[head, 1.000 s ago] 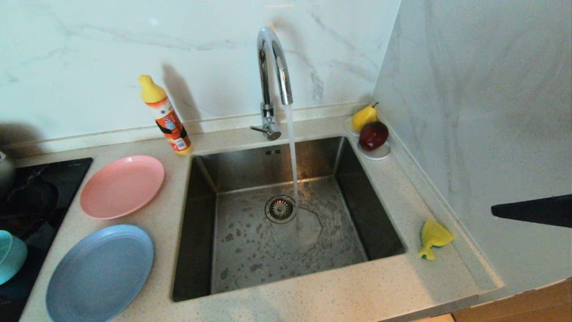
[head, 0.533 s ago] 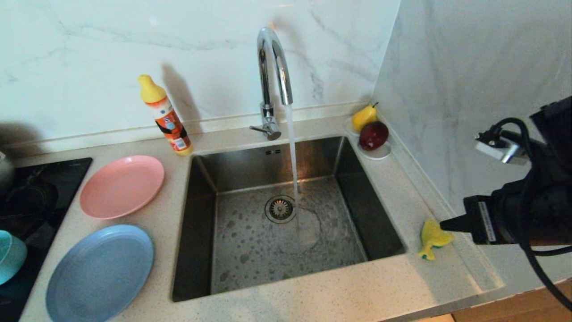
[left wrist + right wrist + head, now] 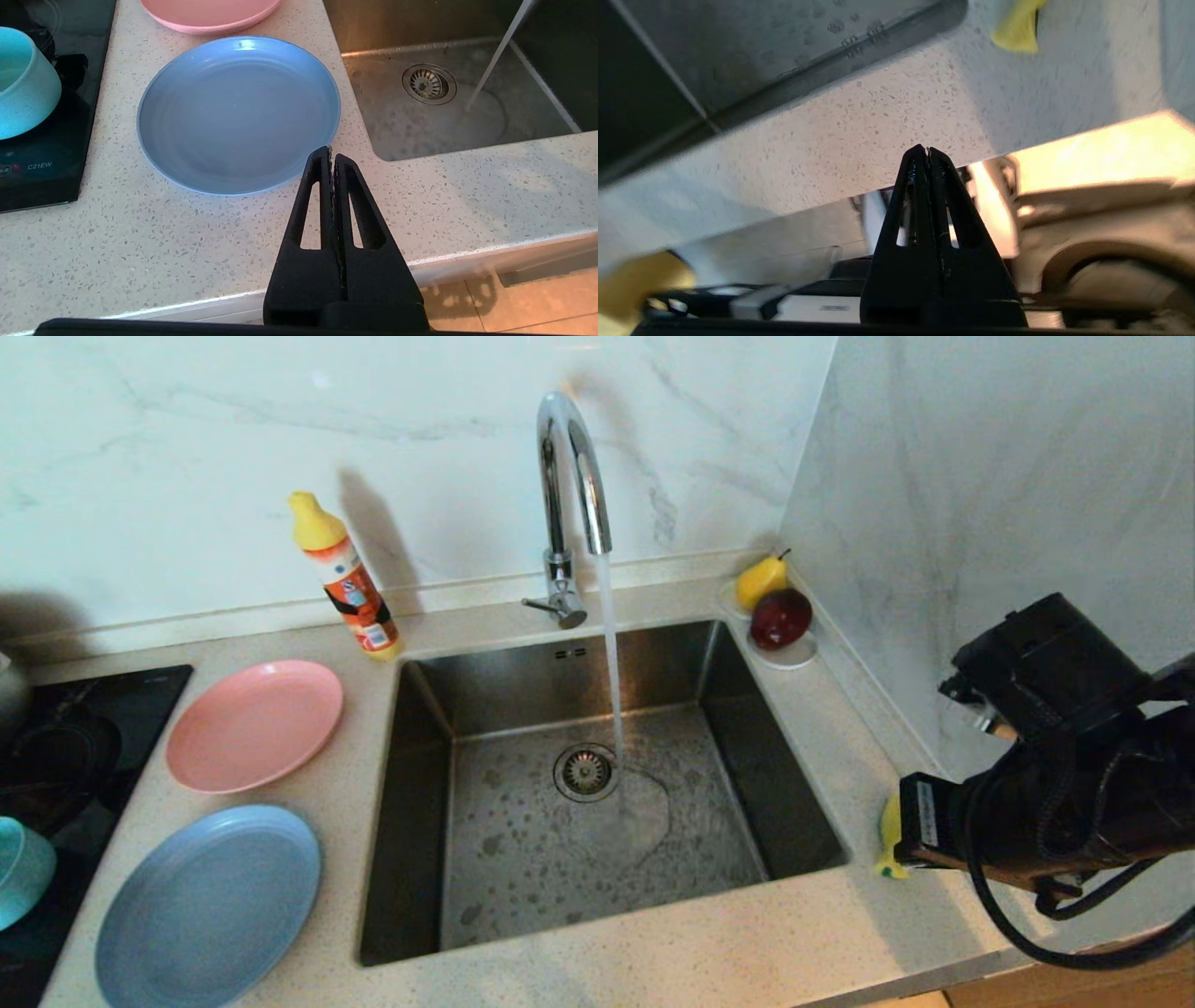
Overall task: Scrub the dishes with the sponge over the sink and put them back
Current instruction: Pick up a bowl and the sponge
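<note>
I see the speckled pale stone counter (image 3: 709, 952) wrapping a square brushed-steel sink (image 3: 597, 821), its floor wet and spotted around the round strainer drain (image 3: 585, 772), with a thin stream falling from the curved chrome tap (image 3: 569, 476). On the counter beside the sink's left edge lie the matte light-blue plate (image 3: 210, 905) and, beyond it, the slightly smaller pink plate (image 3: 254, 724); the teal bowl (image 3: 21, 870) sits on the glossy black hob (image 3: 84, 747), where I can read "C21EW" in the left wrist view. The orange bottle (image 3: 347, 581) with a yellow cap leans by the marble wall, its label too small to read. A white saucer (image 3: 789, 653) in the far corner carries a yellow pear (image 3: 761, 581) and a dark red apple (image 3: 780, 618). The yellow sponge (image 3: 889, 840) lies on the counter right of the sink, mostly hidden behind my right arm's black wrist. My right gripper (image 3: 928, 150) is clenched on nothing, above the counter's front edge, the sponge well apart from its tips. My left gripper (image 3: 331, 150) is likewise clenched and empty, parked near the blue plate's front rim
</note>
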### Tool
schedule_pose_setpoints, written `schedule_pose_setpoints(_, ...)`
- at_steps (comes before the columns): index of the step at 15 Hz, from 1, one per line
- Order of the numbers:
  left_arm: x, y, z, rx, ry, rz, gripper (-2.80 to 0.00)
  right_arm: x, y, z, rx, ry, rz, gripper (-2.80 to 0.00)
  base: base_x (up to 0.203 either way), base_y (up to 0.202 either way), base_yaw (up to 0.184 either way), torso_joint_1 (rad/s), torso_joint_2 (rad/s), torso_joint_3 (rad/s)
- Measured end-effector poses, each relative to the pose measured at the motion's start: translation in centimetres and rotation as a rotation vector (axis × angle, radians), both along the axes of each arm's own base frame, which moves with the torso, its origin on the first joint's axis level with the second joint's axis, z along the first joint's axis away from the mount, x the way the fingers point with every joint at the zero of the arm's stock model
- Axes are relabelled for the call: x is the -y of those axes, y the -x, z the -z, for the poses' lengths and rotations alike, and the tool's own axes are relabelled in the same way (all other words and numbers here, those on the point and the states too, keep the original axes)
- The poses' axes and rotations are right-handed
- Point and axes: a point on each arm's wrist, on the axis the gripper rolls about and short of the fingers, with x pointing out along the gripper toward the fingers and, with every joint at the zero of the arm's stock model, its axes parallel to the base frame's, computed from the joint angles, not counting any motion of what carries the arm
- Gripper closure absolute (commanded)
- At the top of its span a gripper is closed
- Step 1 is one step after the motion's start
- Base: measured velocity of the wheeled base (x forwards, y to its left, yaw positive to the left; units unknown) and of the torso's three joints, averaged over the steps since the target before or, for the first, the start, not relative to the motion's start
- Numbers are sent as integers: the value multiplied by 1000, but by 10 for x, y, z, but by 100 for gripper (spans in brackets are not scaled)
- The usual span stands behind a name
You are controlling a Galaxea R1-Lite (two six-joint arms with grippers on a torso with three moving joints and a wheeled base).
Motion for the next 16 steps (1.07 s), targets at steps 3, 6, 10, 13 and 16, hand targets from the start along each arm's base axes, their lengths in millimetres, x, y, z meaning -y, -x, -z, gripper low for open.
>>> schedule_pose_setpoints(3, 0, 0, 0, 0, 0, 0, 0, 2, -9, 10, -54, -40, 116, 0, 0, 0, 0, 0, 0, 0)
schedule_pose_setpoints(6, 0, 0, 0, 0, 0, 0, 0, 4, -17, 21, -94, -54, 196, -280, 0, 0, 0, 0, 0, 0)
schedule_pose_setpoints(10, 0, 0, 0, 0, 0, 0, 0, 12, -30, 41, -162, -45, 252, -280, 0, 0, 0, 0, 0, 0)
schedule_pose_setpoints(13, 0, 0, 0, -1, 0, 0, 0, 20, -40, 53, -194, -77, 274, -280, 0, 0, 0, 0, 0, 0)
schedule_pose_setpoints(16, 0, 0, 0, -1, 1, 0, 0, 23, -50, 57, -209, -108, 309, -280, 0, 0, 0, 0, 0, 0)
